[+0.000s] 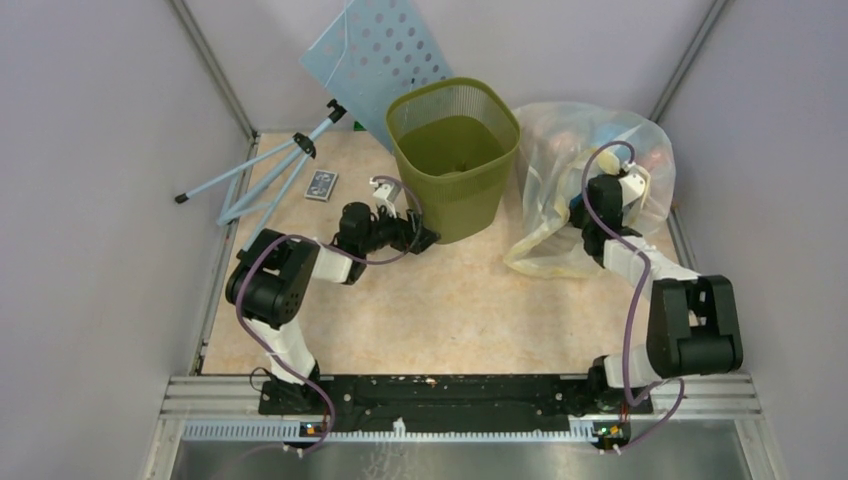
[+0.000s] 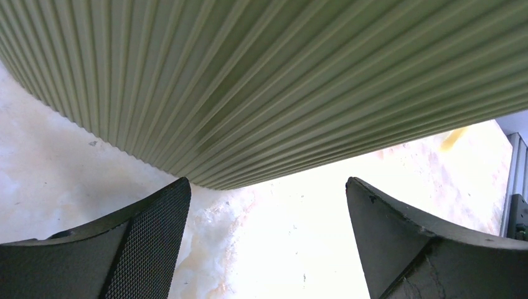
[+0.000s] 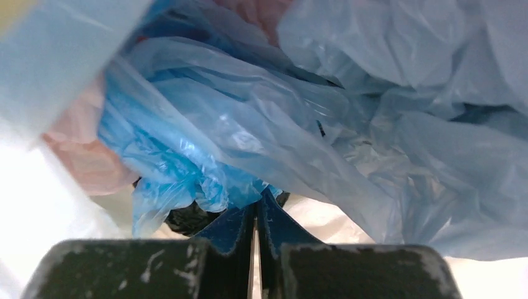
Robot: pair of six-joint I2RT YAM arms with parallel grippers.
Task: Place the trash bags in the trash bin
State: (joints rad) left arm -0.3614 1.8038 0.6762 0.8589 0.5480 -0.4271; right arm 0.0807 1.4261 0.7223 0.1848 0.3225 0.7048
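The olive-green mesh-sided plastic trash bin (image 1: 462, 205) stands upright toward the back of the beige bench (image 1: 450, 300), with nothing visible inside. The left claw (image 2: 268, 208) lies low beside the bin's near left corner, its jaws spread wide. The ribbed wall fills the left wrist view just ahead of its black fingers (image 2: 143, 249), and nothing sits between them.

To the right of the bin sits a large clear yellowish plastic bag (image 1: 560, 140) stuffed with coloured film. The right claw (image 3: 256, 208) reaches into it. Its jaws are pressed together on a bunched fold of the thin, crinkly light-blue trash bag (image 3: 205, 124), which lies inside the yellowish bag, well apart from the bin.

A perforated light-blue panel (image 1: 385, 50) leans behind the bin. A pale blue tripod (image 1: 270, 170) lies at the bench's left edge.
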